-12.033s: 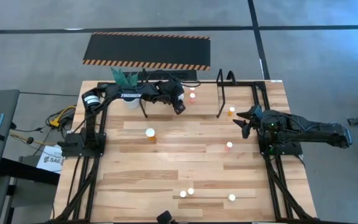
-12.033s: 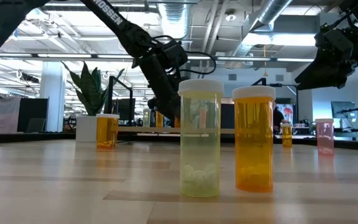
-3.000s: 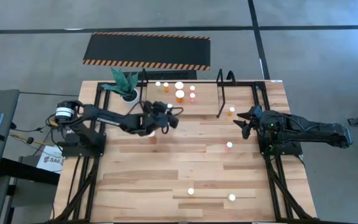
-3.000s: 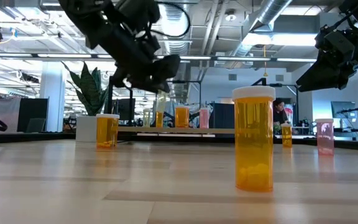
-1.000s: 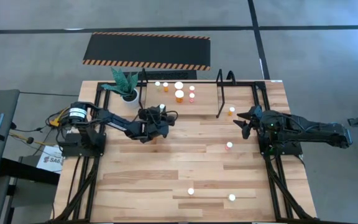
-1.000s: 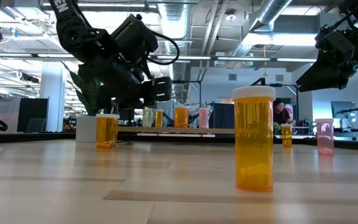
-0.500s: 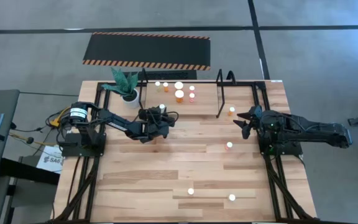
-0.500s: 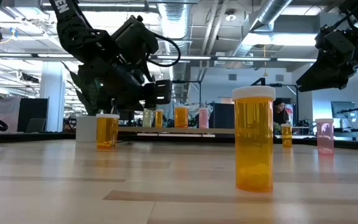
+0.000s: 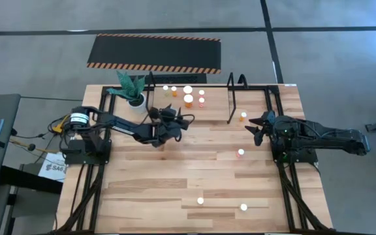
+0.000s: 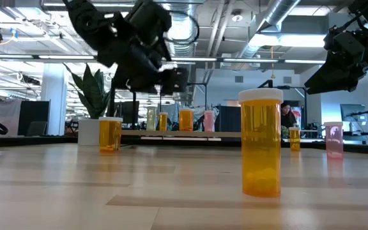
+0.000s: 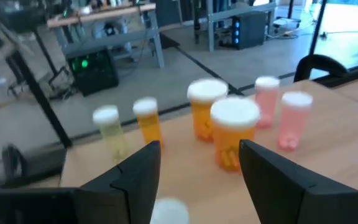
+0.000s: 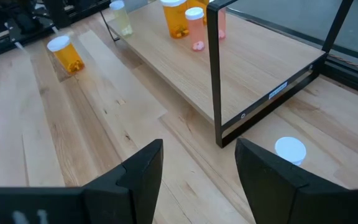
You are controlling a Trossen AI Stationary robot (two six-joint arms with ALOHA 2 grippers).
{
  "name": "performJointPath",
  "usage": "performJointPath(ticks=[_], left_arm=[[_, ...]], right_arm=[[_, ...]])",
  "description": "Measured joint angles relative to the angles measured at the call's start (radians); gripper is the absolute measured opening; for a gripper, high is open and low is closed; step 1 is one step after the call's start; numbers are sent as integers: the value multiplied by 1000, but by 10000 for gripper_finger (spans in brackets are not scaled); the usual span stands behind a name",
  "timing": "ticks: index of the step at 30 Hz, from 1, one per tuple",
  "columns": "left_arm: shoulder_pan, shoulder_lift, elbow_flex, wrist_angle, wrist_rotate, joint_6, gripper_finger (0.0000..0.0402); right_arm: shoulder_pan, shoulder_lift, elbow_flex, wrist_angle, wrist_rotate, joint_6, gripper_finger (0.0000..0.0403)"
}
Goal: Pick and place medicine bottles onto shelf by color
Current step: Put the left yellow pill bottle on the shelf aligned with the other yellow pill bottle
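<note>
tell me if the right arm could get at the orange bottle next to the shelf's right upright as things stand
Probably yes. The right gripper hangs open close by the orange bottle, which stands alone on bare table outside the shelf; only the black upright beside it crowds a grasp.

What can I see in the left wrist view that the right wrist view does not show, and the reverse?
Only the left wrist view: the open left tool and a green-lit box on the floor behind.

Only the right wrist view: the open right tool, the black hoop upright, and a white-capped bottle on the table beside it.

Both: the shelf with yellow, orange and pink medicine bottles standing on it.
</note>
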Motion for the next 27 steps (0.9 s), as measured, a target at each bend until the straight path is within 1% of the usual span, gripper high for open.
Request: performJointPath(ticks=[4,5,7,9,10,12,14,16,18,20,22,27], left_arm=[[-2,-56,34,-8,13,147,207],[-2,-77,44,-17,33,186,207],[4,-123,75,-66,105,249,207],[22,-179,118,-188,231,291,207],[37,-204,153,-275,315,297,207],[75,-246,229,-493,512,292,207],[115,-258,308,-689,705,304,206],[152,-257,363,-851,844,365,206],[179,-252,393,-941,936,457,206],[201,-250,396,-1002,994,534,206],[212,-249,393,-1054,1030,597,206],[220,-249,390,-1148,1042,757,206]], right_arm=[[0,0,0,0,0,0,225],[0,0,0,0,0,0,225],[0,0,0,0,0,0,225],[0,0,0,0,0,0,225],[0,0,0,0,0,0,225],[0,0,0,0,0,0,225],[0,0,0,-2,0,0,225],[0,0,0,0,0,0,225],[0,0,0,-1,0,0,225],[0,0,0,-1,0,0,225],[0,0,0,0,0,0,225],[0,0,0,0,0,0,225]])
